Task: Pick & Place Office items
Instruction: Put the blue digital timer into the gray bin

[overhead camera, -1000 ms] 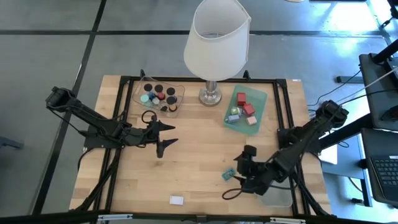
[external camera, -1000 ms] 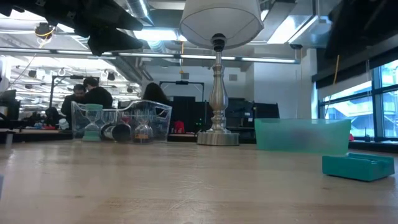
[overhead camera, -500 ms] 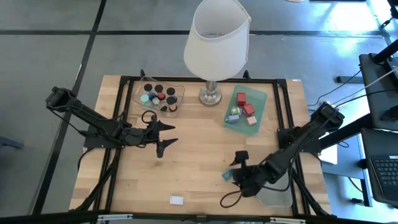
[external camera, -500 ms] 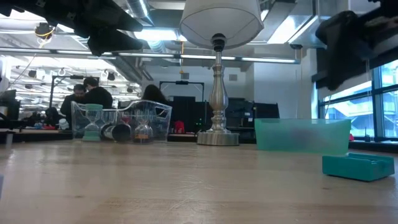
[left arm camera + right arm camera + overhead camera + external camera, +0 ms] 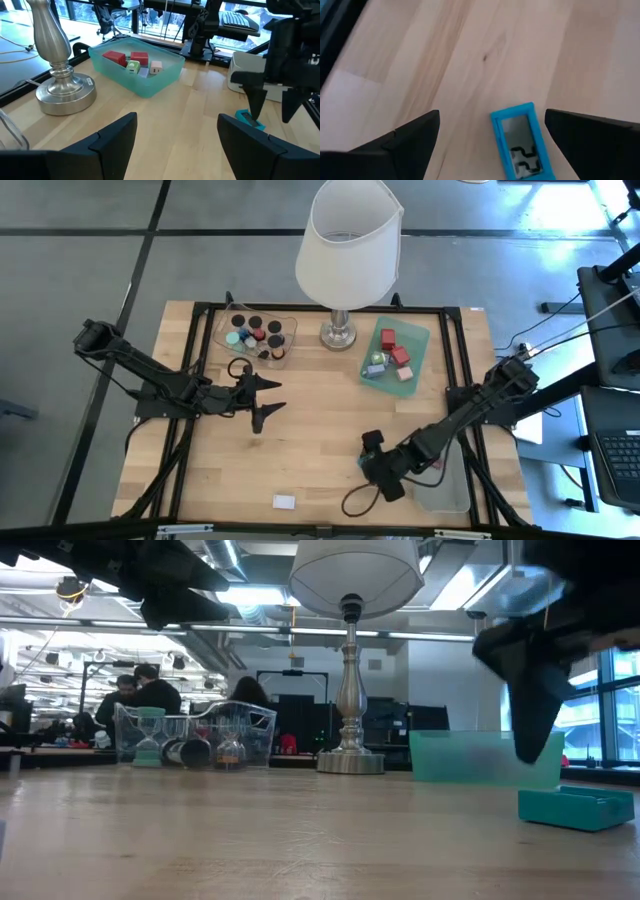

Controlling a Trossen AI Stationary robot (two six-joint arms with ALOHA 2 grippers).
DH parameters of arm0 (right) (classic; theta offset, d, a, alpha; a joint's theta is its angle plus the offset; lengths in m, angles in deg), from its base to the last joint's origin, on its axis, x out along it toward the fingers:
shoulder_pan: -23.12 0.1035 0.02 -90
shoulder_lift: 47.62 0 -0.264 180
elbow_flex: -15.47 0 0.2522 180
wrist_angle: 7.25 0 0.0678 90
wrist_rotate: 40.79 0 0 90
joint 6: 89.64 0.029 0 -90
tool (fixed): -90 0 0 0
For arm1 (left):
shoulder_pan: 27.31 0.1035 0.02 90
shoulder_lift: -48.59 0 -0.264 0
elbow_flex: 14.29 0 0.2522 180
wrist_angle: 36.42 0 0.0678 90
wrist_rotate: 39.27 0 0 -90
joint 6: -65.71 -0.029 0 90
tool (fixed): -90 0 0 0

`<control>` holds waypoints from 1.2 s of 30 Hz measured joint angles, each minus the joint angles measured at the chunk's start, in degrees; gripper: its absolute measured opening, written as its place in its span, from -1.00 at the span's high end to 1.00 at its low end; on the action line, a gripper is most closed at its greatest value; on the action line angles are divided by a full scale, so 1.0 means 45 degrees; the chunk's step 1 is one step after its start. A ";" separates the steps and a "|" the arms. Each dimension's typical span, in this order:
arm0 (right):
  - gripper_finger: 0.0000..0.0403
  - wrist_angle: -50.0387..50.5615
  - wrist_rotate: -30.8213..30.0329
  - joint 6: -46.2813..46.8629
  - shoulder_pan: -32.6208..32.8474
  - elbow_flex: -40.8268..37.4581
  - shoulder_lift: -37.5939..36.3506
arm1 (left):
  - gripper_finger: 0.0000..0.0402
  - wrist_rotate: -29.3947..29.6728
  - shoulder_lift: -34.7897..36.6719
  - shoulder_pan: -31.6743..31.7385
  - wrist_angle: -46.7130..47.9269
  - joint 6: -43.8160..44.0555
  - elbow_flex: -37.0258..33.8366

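Teal tag (image 5: 520, 142) between right gripper's (image 5: 490, 137) spread jaws, near end cut by frame edge; hidden under that gripper from above. Clear tray (image 5: 256, 335) pieces too small to identify.

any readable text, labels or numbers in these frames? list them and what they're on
"22": dark digits on the small screen of the flat teal tag, seen between the open right gripper's fingers in the right wrist view; only the tag's rim runs past the picture's edge.
Nothing else readable: no legible marks on the lamp, the trays or the pieces in them, and the white piece near the table's front edge is too small to tell.
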 joint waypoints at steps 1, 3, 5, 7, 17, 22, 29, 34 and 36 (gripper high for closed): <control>-0.82 0.0001 0.0286 -0.0028 -0.0129 0.0000 0.0092 | -0.36 0.0000 0.0000 0.0000 0.0000 0.0000 0.0000; -0.82 -0.0138 0.0845 -0.0040 -0.0398 0.0000 0.0292 | -0.36 0.0000 0.0000 0.0000 0.0005 0.0000 0.0000; -0.82 -0.0171 0.1186 -0.0042 -0.0600 0.0000 0.0473 | -0.36 0.0005 0.0000 0.0000 0.0005 0.0000 0.0000; -0.82 -0.0204 0.1221 -0.0086 -0.0747 0.0000 0.0619 | -0.35 0.0000 0.0000 0.0000 0.0005 0.0000 0.0000; -0.82 -0.0194 0.0663 0.0130 -0.1120 0.0000 0.0658 | -0.36 0.0010 0.0000 0.0002 0.0010 0.0000 0.0000; -0.82 -0.0199 0.1556 0.0779 -0.1044 0.0000 0.0658 | -0.35 0.0015 0.0000 0.0000 0.0010 0.0000 0.0000; -0.81 -0.0381 0.1535 0.1404 -0.0960 0.0000 0.0658 | -0.36 0.0019 0.0000 0.0000 0.0010 0.0000 0.0000; -0.81 -0.0184 0.0550 0.1248 -0.0964 0.0000 0.0653 | -0.35 0.0019 0.0000 0.0000 0.0010 0.0000 0.0000; -0.81 0.0060 0.0187 0.1208 -0.0964 0.0000 0.0653 | -0.36 0.0022 0.0000 0.0001 0.0010 0.0000 0.0000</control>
